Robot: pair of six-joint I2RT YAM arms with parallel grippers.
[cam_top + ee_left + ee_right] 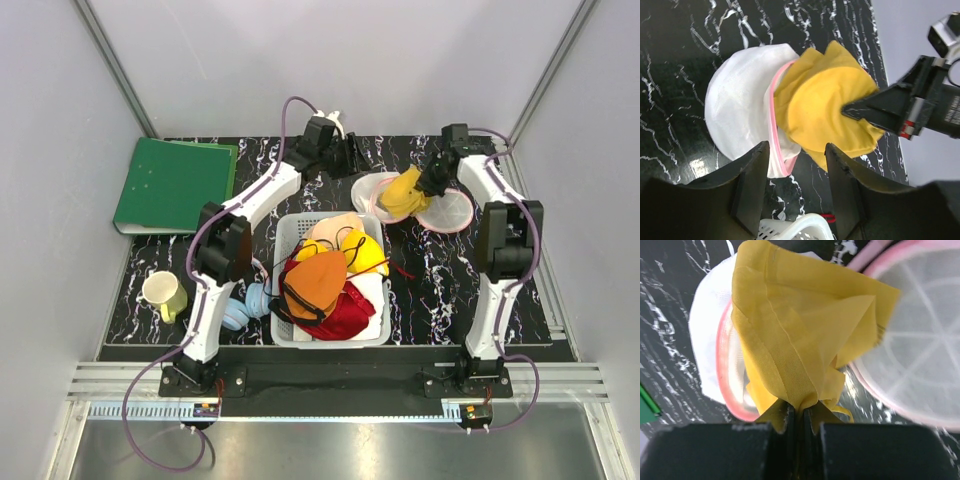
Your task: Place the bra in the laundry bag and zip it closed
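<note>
Pinching bra (790, 325) over laundry bag (735, 105) rim — R gripper (801, 412) clamped | L gripper (796, 152) jaws wide, prob. clear of rim

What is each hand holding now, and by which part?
The right hand pinches the bra by a bunched fold of fabric. The left hand is open, holding nothing.

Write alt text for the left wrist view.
The right gripper pinches the yellow bra, bunched at the pink-rimmed mouth of the white mesh laundry bag on a black marbled table. The left gripper, open, frames the foreground.
</note>
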